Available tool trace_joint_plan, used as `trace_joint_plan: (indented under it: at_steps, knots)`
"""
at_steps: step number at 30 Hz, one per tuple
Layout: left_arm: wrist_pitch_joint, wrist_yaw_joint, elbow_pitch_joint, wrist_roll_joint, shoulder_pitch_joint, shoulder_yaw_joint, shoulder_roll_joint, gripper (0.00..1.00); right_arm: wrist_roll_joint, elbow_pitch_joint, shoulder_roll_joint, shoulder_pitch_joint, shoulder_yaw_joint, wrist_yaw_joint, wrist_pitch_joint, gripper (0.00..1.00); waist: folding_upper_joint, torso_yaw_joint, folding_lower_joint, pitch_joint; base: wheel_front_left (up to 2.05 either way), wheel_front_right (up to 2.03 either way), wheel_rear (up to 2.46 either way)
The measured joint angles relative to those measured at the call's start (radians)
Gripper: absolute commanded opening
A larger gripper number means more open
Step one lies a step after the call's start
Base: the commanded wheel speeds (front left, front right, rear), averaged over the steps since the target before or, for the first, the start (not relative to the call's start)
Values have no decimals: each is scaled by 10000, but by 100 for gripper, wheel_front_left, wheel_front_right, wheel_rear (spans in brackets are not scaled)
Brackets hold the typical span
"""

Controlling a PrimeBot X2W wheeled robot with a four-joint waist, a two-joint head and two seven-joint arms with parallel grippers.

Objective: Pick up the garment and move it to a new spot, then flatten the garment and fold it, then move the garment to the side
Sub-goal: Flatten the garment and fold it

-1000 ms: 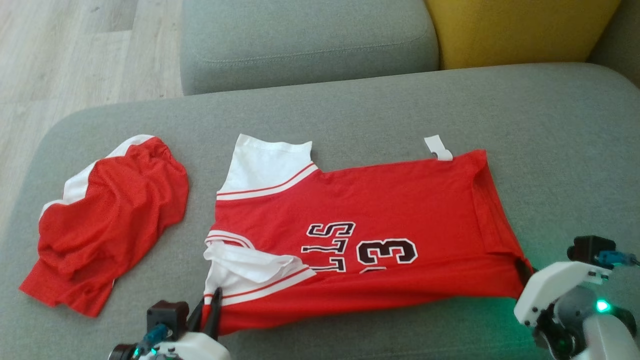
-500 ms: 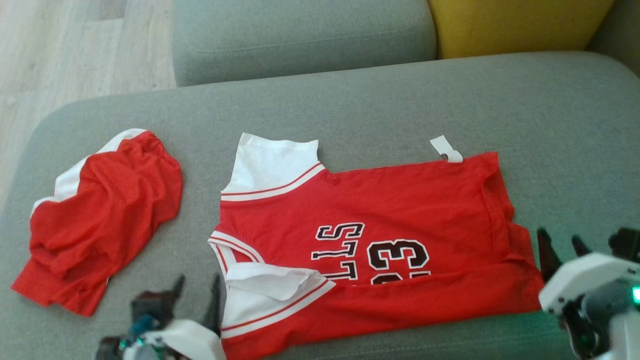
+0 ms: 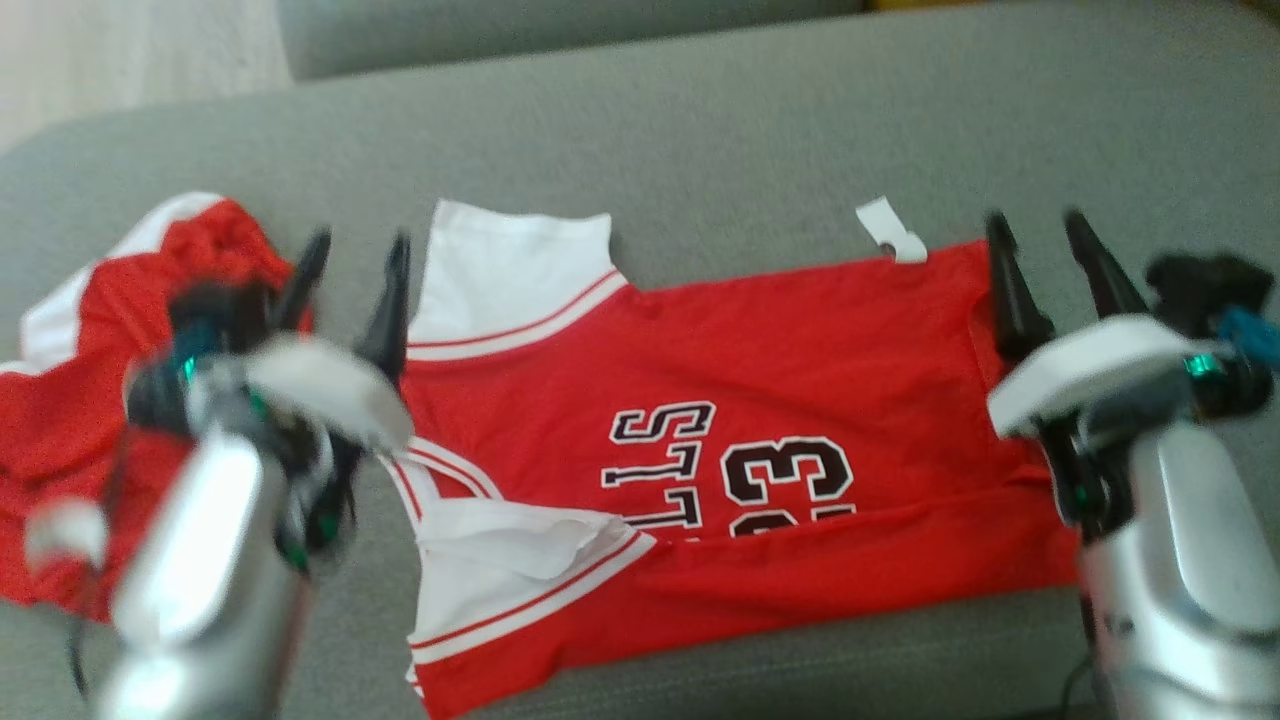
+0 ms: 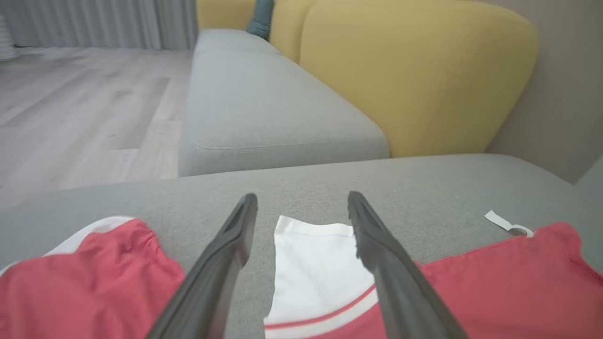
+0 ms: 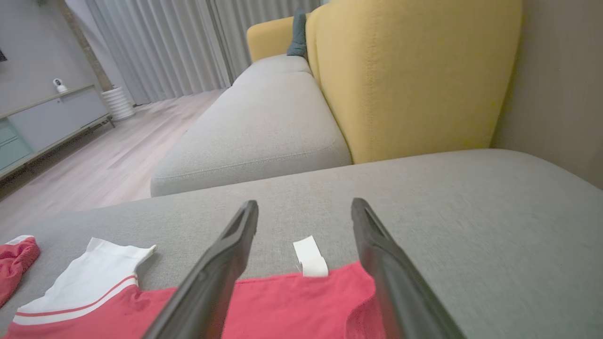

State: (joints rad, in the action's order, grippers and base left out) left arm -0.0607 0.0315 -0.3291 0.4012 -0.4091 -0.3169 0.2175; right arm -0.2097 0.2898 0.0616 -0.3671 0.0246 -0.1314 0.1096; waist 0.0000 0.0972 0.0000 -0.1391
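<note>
- Grey woven-fabric sofa seat (image 3: 760, 130), flat with rounded edges. Behind it: yellow upholstered backrest (image 4: 414, 70), pale wood-plank floor (image 4: 70, 103), pleated grey curtains (image 5: 155, 47).
- Red jersey with white sleeves (image 3: 800, 340) lies mid-seat, near edge folded over. Crumpled red-and-white garment (image 3: 60, 400) sits apart on its left.
- Left gripper (image 3: 360, 238) by the sleeve end, right gripper (image 3: 1035, 218) by the hem end. Both spread wide, holding nothing.

The left gripper (image 3: 360, 240) sits at 9 o'clock in the head view, jaws spread wide and holding nothing, fingers pointing toward 1 o'clock. The right gripper (image 3: 1032, 218) is at 3 o'clock, equally wide and empty, fingers toward 11. The left forearm (image 3: 200, 570), blurred, rises from 7 o'clock, and the right forearm (image 3: 1190, 570) from 5.
</note>
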Motion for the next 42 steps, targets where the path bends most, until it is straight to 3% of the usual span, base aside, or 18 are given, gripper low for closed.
trace_joint_plan:
  at_steps: [4, 7, 18, 25, 37, 38, 39, 42]
  knots:
    - [1687, -1041, -1471, 518, -1988, -263, 305, 100, 2, 546, 150, -1105, -499, 0, -100, 100, 0, 258, 0, -592, 0, 0, 0]
    - [2871, -1429, -2533, 752, -3207, -583, 575, 100, 0, 974, 174, -1824, -706, -2, -148, 100, 0, 518, 1, -982, 0, 0, 0]
    - [4381, -1565, -4627, 844, -5014, -2163, 1329, 100, -144, 1906, 226, -3053, -1632, 0, -589, 100, 0, 1346, 2, -1864, 0, 0, 0]
    - [4314, -1628, -5551, 884, -5439, -2903, 1707, 100, -293, 2144, 276, -3454, -1969, 0, -759, 100, 0, 1646, 2, -2222, 0, 0, 0]
    - [3762, -1634, -6324, 1546, -6146, -3530, 1597, 100, -293, 2362, 499, -3694, -2088, 0, -788, 100, 0, 1681, 0, -2595, 0, 0, 0]
    - [3776, -1632, -6337, 1720, -6194, -3557, 1567, 61, -293, 2389, 522, -3740, -2086, 0, -723, 100, 0, 1671, 0, -2625, 0, 0, 0]
    - [3810, -1626, -6307, 1954, -6226, -3590, 1534, 0, -293, 2408, 545, -3810, -2082, 0, -702, 100, 0, 1656, 1, -2652, 0, 0, 0]
    - [4109, -1624, -6036, 2851, -6220, -3806, 1367, 0, -293, 2462, 646, -3990, -2069, 0, -610, 100, 0, 1568, 1, -2665, 0, 0, 0]
